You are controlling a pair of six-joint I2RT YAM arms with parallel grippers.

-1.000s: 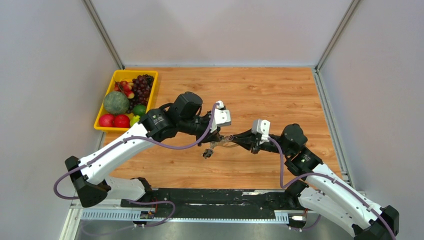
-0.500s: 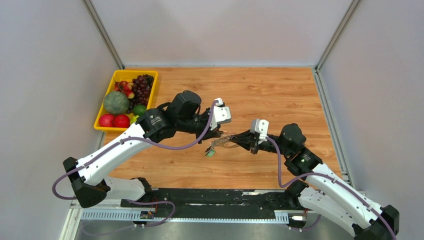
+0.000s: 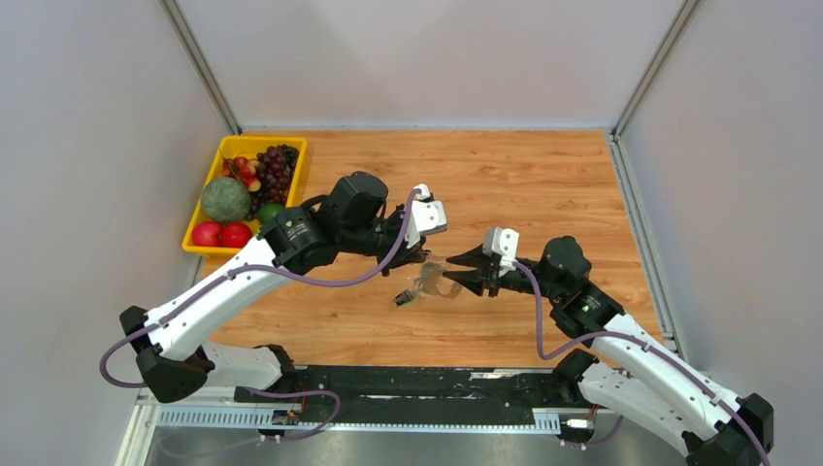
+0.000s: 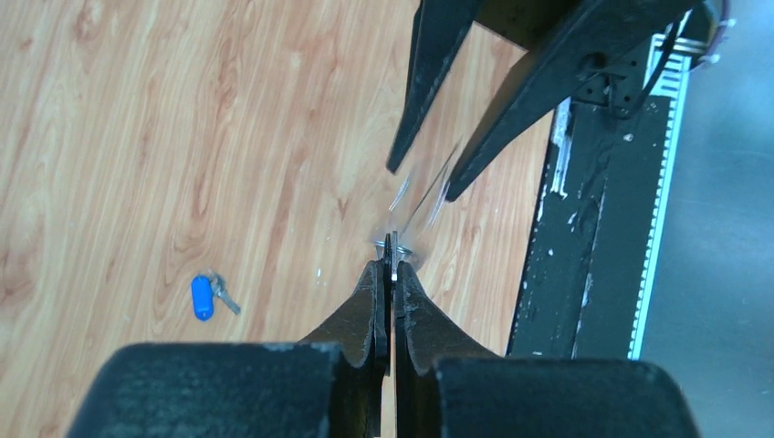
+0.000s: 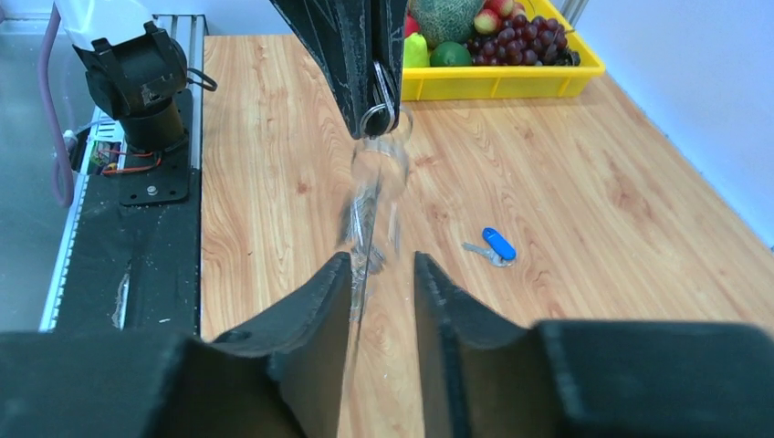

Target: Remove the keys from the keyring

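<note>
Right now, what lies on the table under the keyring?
Only bare table shows under the keyring, held by the left tool; a blue key lies aside. Its blur smears the keys on it.

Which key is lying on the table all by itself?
The blue-headed key, flat on the wooden table. The other keys hang, blurred, from the keyring pinched in the left gripper.

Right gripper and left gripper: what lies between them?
The blurred keyring, hanging from the shut left gripper toward the open right gripper; clearest in the right wrist view.
</note>
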